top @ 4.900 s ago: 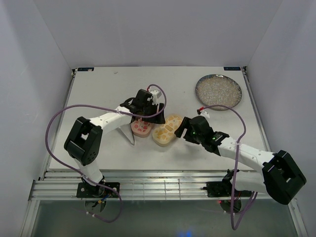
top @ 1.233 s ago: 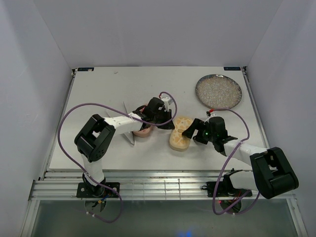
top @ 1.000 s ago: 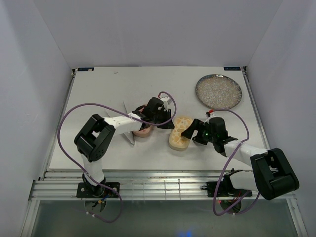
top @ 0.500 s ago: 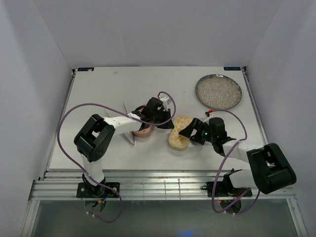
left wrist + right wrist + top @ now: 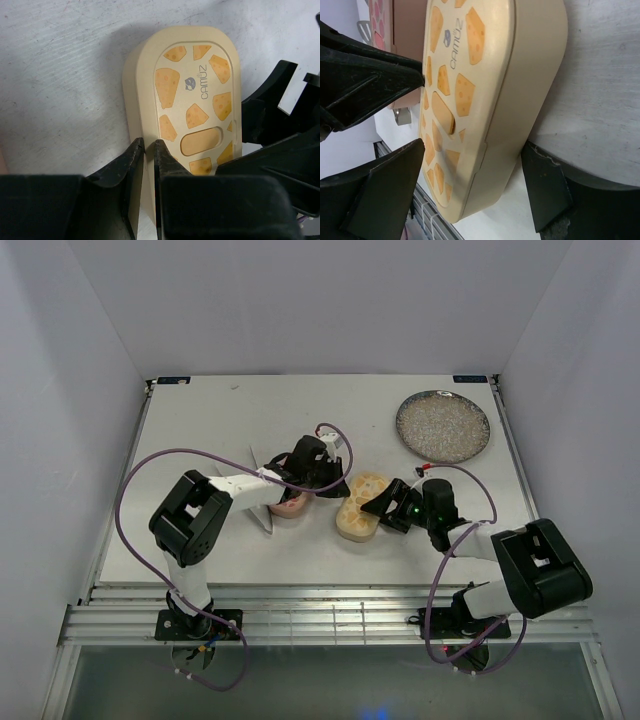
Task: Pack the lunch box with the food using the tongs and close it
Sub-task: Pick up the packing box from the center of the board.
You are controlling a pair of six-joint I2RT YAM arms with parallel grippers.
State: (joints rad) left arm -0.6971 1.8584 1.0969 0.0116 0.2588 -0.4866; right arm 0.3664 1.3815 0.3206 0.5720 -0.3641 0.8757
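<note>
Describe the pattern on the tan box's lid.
Cream-yellow lid scattered with orange cheese-wedge shapes, some dotted with holes; the left wrist view shows it best.

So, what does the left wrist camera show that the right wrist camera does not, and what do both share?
Only the left wrist view: most of the top of the tan-yellow box from above, and the narrow slit between the left hand's fingers. Only the right wrist view: the pink tray behind, and the right hand's fingers wide apart on both sides of the box. Both: the closed box, both hands, the table.
</note>
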